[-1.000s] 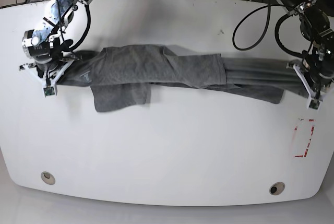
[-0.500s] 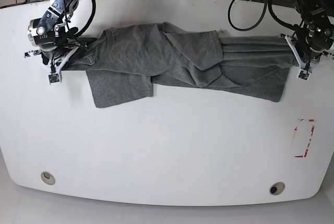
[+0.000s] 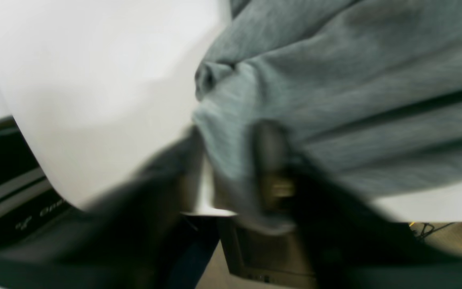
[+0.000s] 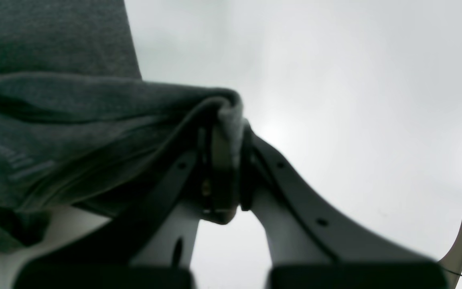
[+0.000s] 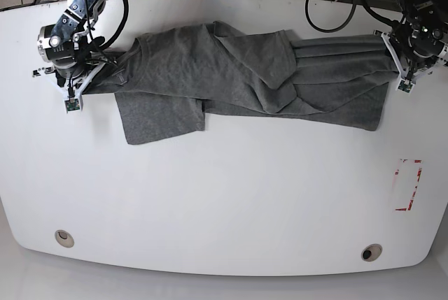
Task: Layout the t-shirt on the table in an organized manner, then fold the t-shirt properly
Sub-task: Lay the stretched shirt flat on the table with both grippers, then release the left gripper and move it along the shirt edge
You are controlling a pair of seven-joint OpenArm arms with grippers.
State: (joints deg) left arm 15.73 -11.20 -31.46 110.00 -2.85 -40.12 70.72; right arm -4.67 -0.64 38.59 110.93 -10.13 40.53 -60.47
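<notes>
grey t-shirt [image 5: 245, 76] (rumpled) on white table [image 5: 224, 195]

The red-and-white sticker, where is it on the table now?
In the base view the sticker lies near the table's right edge, below the t-shirt and above the right metal ring.

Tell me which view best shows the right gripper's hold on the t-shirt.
The right wrist view: the right gripper is shut on a bunched fold of the t-shirt, close and sharp. The base view shows that gripper small at the shirt's end. The left wrist view misses it.
</notes>
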